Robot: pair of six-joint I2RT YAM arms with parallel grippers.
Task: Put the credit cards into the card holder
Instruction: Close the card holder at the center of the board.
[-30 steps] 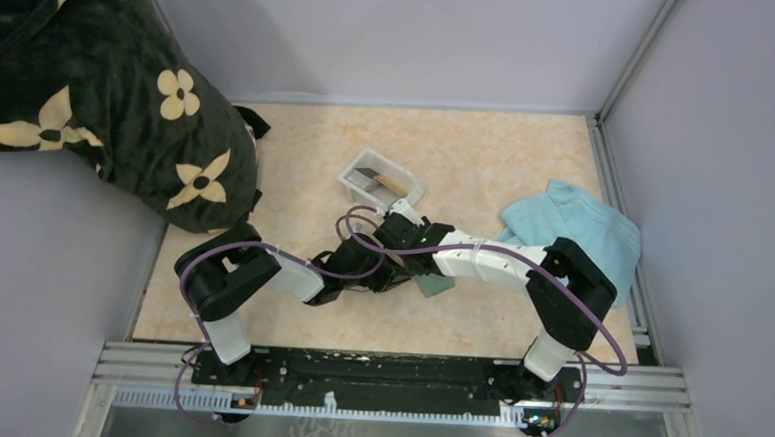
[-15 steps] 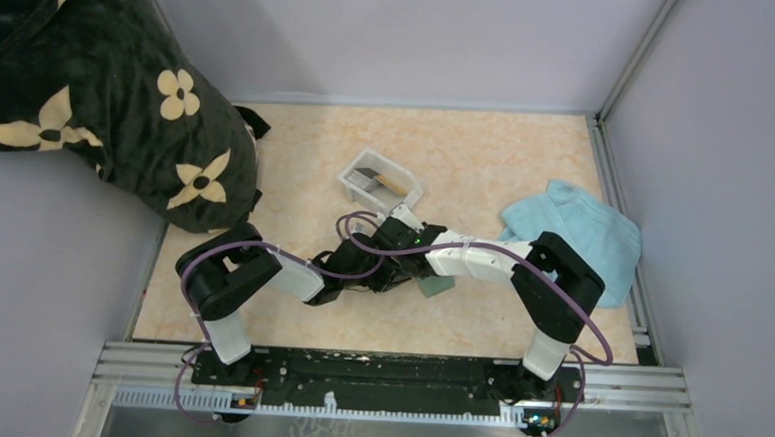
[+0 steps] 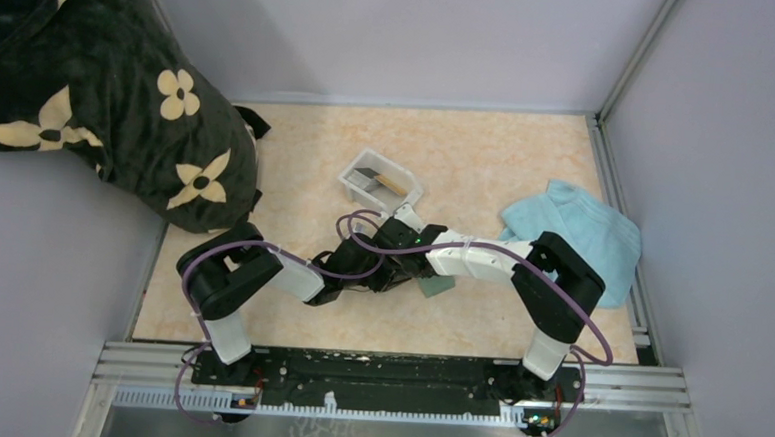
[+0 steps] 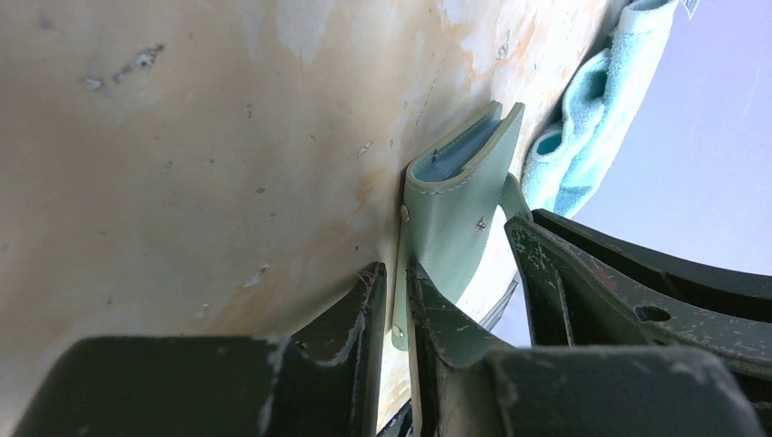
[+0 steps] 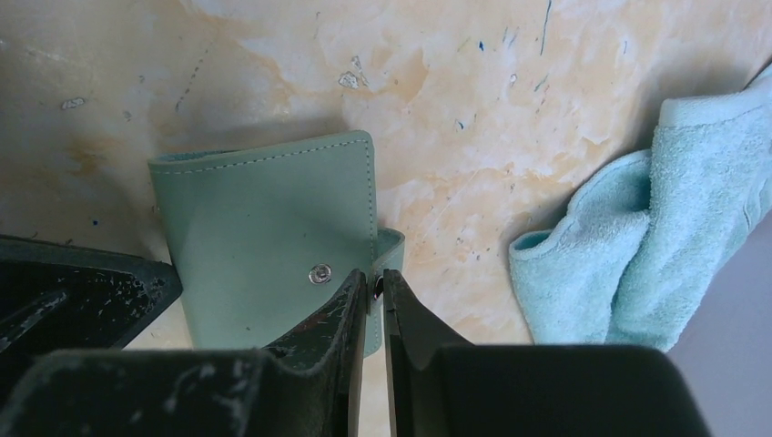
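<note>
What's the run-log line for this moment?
left pincer: shut on card holder edge | right pincer: shut on snap tab | card holder: folded shut | credit cards: in white tray

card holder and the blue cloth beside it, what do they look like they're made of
The card holder is probably leather or faux leather: smooth matte grey-green, with stitched edges and a shiny metal-looking snap. The cloth looks like terry towelling: light blue, with a fuzzy pile and soft rumpled folds.
</note>
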